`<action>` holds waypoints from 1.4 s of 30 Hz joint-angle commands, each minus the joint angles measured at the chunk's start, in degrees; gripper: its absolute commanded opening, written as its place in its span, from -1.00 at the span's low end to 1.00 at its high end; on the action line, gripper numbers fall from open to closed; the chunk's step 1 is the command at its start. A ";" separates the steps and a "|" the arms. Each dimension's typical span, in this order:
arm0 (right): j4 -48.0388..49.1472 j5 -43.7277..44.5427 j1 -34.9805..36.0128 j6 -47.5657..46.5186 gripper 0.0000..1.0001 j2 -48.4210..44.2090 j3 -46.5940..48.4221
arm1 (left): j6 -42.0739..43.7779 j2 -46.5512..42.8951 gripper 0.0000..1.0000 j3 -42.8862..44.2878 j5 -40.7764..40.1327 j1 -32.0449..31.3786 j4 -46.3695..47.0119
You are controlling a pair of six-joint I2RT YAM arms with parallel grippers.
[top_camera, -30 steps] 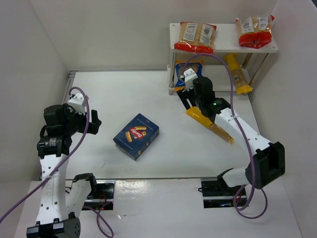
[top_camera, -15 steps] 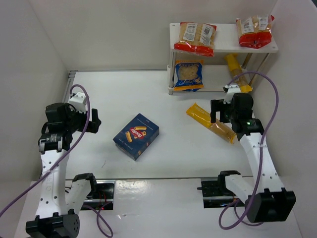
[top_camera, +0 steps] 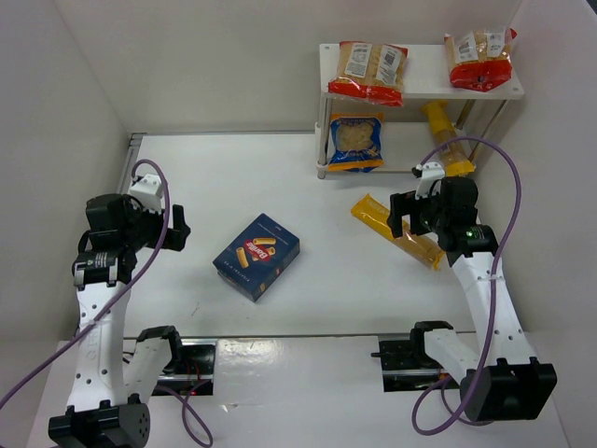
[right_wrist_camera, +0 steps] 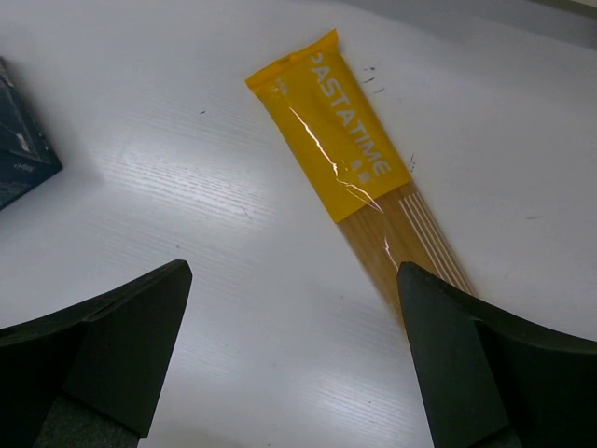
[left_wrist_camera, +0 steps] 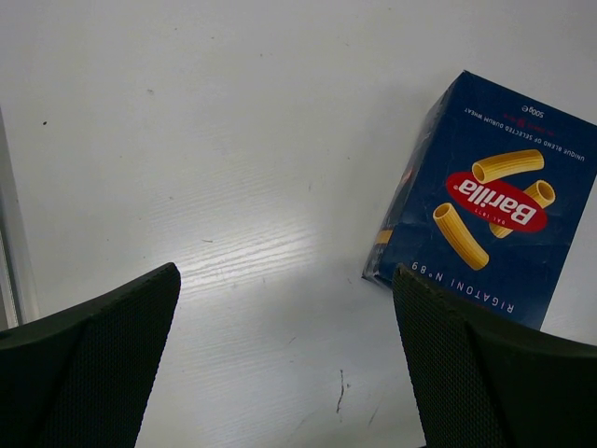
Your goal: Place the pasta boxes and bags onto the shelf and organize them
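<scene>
The dark-blue pasta box (top_camera: 256,257) lies flat mid-table; my left gripper (top_camera: 177,229) hovers open to its left, nothing between the fingers (left_wrist_camera: 284,273), the box (left_wrist_camera: 490,205) by the right finger. A long yellow bag (top_camera: 396,231) lies on the table right of centre. My right gripper (top_camera: 403,215) stands open well above it, empty (right_wrist_camera: 294,273), the bag (right_wrist_camera: 354,177) ahead of the right finger. The white shelf (top_camera: 424,79) holds two red-trimmed bags (top_camera: 371,68) (top_camera: 480,56) on top, a blue-trimmed bag (top_camera: 354,140) and another yellow bag (top_camera: 446,140) on the lower tier.
White walls close the table in on the left, the back and the right. The shelf stands in the back right corner. A corner of the blue box (right_wrist_camera: 23,140) shows at the left edge of the right wrist view.
My right arm has pulled back from the shelf's lower tier, leaving the blue-trimmed bag there, and now hangs open over the yellow bag on the table. The left arm has barely moved.
</scene>
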 commanded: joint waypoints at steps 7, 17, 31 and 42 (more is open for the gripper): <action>-1.21 -4.04 -0.12 -2.92 0.99 -0.34 0.56 | -0.02 -0.40 1.00 0.14 0.59 0.38 1.65; -1.21 -5.18 -0.12 -3.45 0.99 -0.34 0.56 | -0.02 -0.40 1.00 0.14 0.59 0.38 1.13; -1.21 -5.18 -0.12 -3.45 0.99 -0.34 0.56 | -0.02 0.12 1.00 0.14 0.59 0.38 1.13; -1.21 -5.79 -0.12 -4.06 0.99 0.19 0.56 | -0.02 0.65 1.00 0.14 1.12 0.38 1.13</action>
